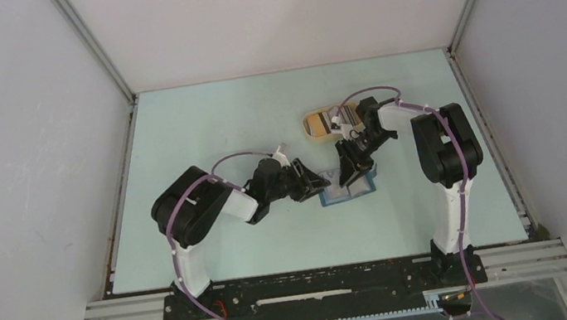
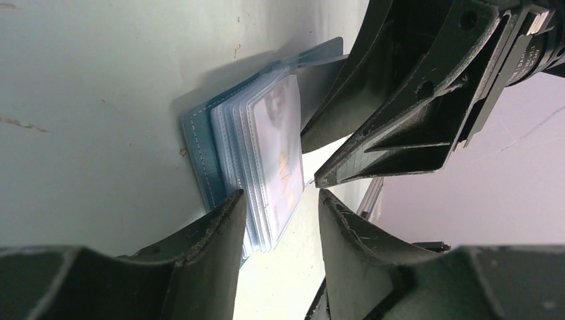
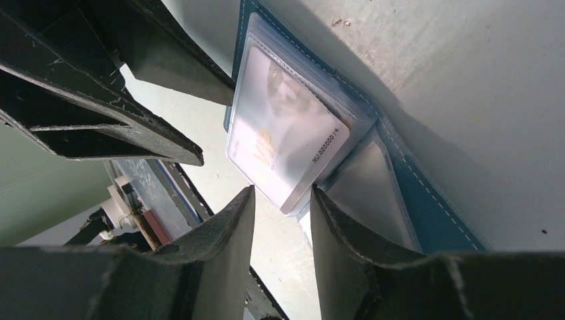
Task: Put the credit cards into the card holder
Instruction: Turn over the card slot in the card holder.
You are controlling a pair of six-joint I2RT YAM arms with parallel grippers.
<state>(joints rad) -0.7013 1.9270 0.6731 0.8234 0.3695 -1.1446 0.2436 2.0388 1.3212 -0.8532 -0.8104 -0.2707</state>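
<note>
The teal-blue card holder (image 1: 349, 191) lies open on the table, its clear plastic sleeves fanned up. In the right wrist view a whitish credit card (image 3: 286, 143) with a printed number sits in a sleeve of the holder (image 3: 426, 200). My right gripper (image 3: 283, 192) is open, and the card's lower corner lies between its fingertips. My left gripper (image 2: 280, 197) is open at the holder's (image 2: 200, 140) other edge, its left finger against the sleeves (image 2: 266, 153). In the top view both grippers, left (image 1: 318, 182) and right (image 1: 350, 169), meet over the holder. More cards (image 1: 339, 119) lie in the tray.
A tan oval tray (image 1: 314, 127) stands just behind the holder, under the right arm's wrist. The right gripper's body (image 2: 413, 113) fills the upper right of the left wrist view. White walls enclose the table on three sides.
</note>
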